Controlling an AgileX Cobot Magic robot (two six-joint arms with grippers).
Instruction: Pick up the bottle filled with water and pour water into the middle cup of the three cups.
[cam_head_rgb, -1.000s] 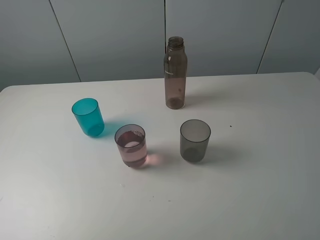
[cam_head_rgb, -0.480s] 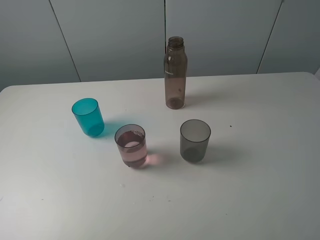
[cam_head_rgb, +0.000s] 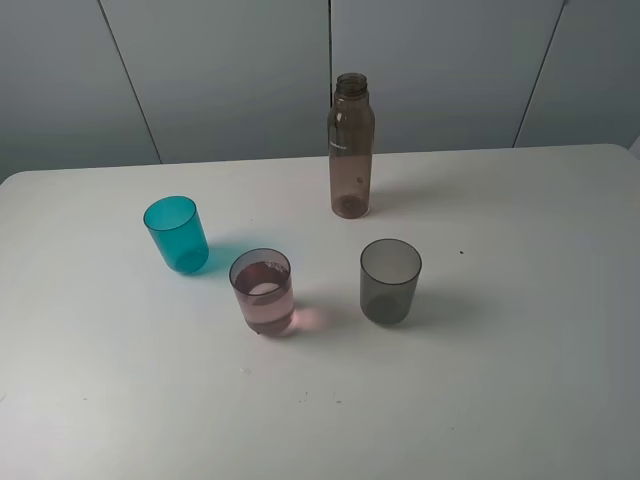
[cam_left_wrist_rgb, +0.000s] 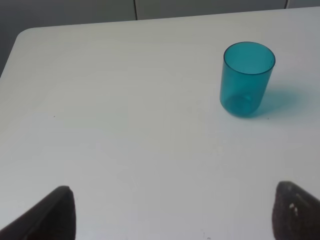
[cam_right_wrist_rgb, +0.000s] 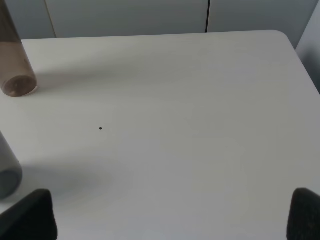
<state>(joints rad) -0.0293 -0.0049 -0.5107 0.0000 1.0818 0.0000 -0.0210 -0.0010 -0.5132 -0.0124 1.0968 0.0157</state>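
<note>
On the left of the table (cam_head_rgb: 560, 400) stands the teal cup (cam_head_rgb: 177, 234), upright and well apart from everything but the pink one; your left gripper (cam_left_wrist_rgb: 172, 212) hangs over bare tabletop short of it, jaws wide and holding nothing, so any sweep from that side could knock this cup over before it does any good. Next comes the pink cup (cam_head_rgb: 263, 291), the middle one and your target, already showing liquid in its lower part with a pink glow cast on the table beside it; judge for yourself how much room remains, because a long pour could overfill it. Behind and between the pink and grey cups stands the bottle (cam_head_rgb: 351, 145), upright, uncapped, near the far edge and untouched by either arm. It is tall and slim, so a grip taken high or a jaw that clips it on approach could tip it, and with no cap whatever is inside would spill across the table. How much water it holds you cannot tell from here. Nearer you sits the grey cup (cam_head_rgb: 390, 281), almost straight in front of the bottle, so a low reach or a carry toward the pink cup could strike it. Your right gripper (cam_right_wrist_rgb: 172, 215) is spread wide and empty, over clear table well to the right of the bottle.
</note>
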